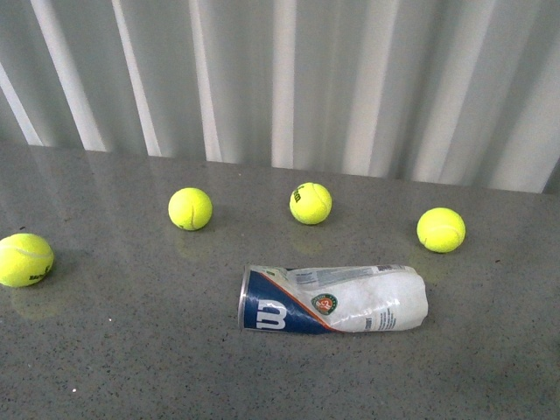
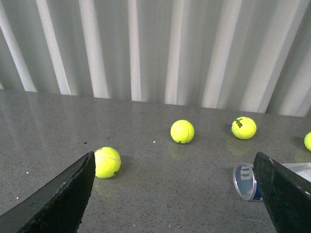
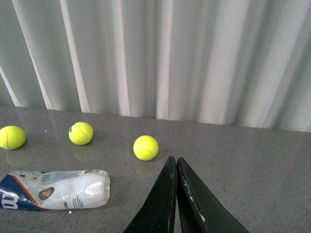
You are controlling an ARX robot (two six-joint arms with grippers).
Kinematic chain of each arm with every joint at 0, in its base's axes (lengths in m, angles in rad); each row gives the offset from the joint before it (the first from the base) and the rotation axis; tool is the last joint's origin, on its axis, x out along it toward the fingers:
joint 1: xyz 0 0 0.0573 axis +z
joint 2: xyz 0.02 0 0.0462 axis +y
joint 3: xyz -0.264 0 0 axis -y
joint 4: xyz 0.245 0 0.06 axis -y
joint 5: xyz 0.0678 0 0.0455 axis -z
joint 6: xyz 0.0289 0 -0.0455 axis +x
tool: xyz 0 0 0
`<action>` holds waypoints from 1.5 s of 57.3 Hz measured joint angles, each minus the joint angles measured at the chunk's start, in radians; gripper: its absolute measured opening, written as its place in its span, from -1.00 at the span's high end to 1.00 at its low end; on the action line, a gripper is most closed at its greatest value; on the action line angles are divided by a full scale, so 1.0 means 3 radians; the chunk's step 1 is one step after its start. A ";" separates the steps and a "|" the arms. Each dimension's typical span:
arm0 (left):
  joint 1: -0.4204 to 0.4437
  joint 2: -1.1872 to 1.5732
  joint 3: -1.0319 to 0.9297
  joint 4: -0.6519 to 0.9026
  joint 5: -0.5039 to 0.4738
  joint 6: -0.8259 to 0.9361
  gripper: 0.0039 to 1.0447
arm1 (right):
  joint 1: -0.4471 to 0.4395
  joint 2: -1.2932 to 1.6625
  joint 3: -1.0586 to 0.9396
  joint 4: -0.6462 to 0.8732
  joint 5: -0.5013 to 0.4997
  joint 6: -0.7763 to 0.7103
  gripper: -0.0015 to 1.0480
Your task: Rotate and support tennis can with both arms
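The tennis can (image 1: 333, 299) lies on its side on the grey table, its silver-rimmed end to the left, its navy-and-white label and round logo facing up. No arm shows in the front view. In the left wrist view my left gripper (image 2: 175, 162) is open and empty, and the can's rimmed end (image 2: 244, 181) lies just inside one finger (image 2: 284, 194). In the right wrist view my right gripper (image 3: 175, 159) is shut on nothing, apart from the can (image 3: 56, 190), which lies off to one side.
Several loose yellow-green tennis balls lie on the table: one at the far left (image 1: 24, 259), three in a row behind the can (image 1: 190, 208) (image 1: 311, 203) (image 1: 441, 229). A white corrugated wall (image 1: 280, 79) closes the back edge.
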 joint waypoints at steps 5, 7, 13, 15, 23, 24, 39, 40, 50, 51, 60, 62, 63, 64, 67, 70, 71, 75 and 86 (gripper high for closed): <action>0.0000 0.0000 0.0000 0.0000 0.0000 0.0000 -0.87 | 0.0004 -0.0031 -0.0034 0.0008 -0.0003 0.0000 0.93; 0.0000 0.0000 -0.0001 0.0000 0.0000 0.0000 -0.87 | 0.0004 -0.0051 -0.0052 0.0011 -0.0001 0.0000 0.93; 0.0000 0.0000 -0.0001 0.0000 0.0000 0.0000 -0.87 | 0.0004 -0.0093 -0.0112 0.0018 -0.0001 0.0000 0.93; 0.0000 0.0000 0.0000 0.0000 0.0000 0.0000 -0.87 | 0.0004 -0.0100 -0.0121 0.0022 -0.0001 0.0001 0.93; 0.0000 0.0000 0.0000 0.0000 0.0001 0.0000 -0.87 | 0.0004 -0.0207 -0.0224 0.0045 -0.0001 0.0000 0.93; 0.0000 0.0000 0.0000 0.0000 0.0001 0.0000 -0.87 | 0.0004 -0.0226 -0.0243 0.0045 -0.0001 0.0001 0.93; 0.0000 0.0000 -0.0001 0.0000 0.0000 0.0000 -0.87 | 0.0004 -0.0245 -0.0270 0.0045 -0.0001 0.0001 0.93; 0.0000 0.0000 -0.0001 0.0000 0.0000 0.0000 -0.87 | 0.0004 -0.0245 -0.0270 0.0045 -0.0001 0.0000 0.93; 0.0000 0.0000 -0.0001 0.0000 0.0000 0.0000 -0.87 | 0.0004 -0.0245 -0.0270 0.0045 -0.0001 0.0000 0.48; 0.0000 0.0000 -0.0001 0.0000 0.0000 0.0000 -0.87 | 0.0004 -0.0247 -0.0270 0.0045 0.0000 0.0000 0.42; 0.0000 0.0000 0.0000 0.0000 0.0001 0.0000 -0.87 | 0.0004 -0.0247 -0.0270 0.0045 0.0000 0.0000 -0.26; 0.0000 0.0000 -0.0001 0.0000 0.0000 0.0000 -0.87 | 0.0004 -0.0247 -0.0270 0.0045 0.0000 0.0000 -0.39; 0.0000 0.0000 0.0000 0.0000 0.0001 0.0000 -0.87 | 0.0004 -0.0245 -0.0270 0.0045 -0.0001 0.0000 -0.43; 0.0000 0.0000 -0.0001 0.0000 0.0000 0.0000 -0.87 | 0.0004 -0.0245 -0.0270 0.0045 0.0000 0.0000 -0.50; 0.0000 0.0000 -0.0001 0.0000 0.0000 0.0000 -0.87 | 0.0004 -0.0247 -0.0270 0.0045 -0.0001 0.0000 -0.66; -0.0003 0.0004 0.0001 -0.0005 -0.0013 0.0000 -0.87 | 0.0004 -0.0247 -0.0270 0.0045 0.0000 0.0000 -0.83; -0.0036 0.0045 0.0020 -0.0084 -0.0095 -0.0027 -0.87 | 0.0004 -0.0247 -0.0270 0.0045 -0.0001 0.0001 -0.89; -0.0200 0.0380 0.0211 -0.0435 -0.0484 -0.0033 -0.87 | 0.0004 -0.0245 -0.0270 0.0045 0.0000 0.0001 -0.85; -0.0239 0.2074 0.0872 0.0867 -0.0273 0.0100 -0.87 | 0.0004 -0.0248 -0.0270 0.0045 -0.0001 0.0003 -0.86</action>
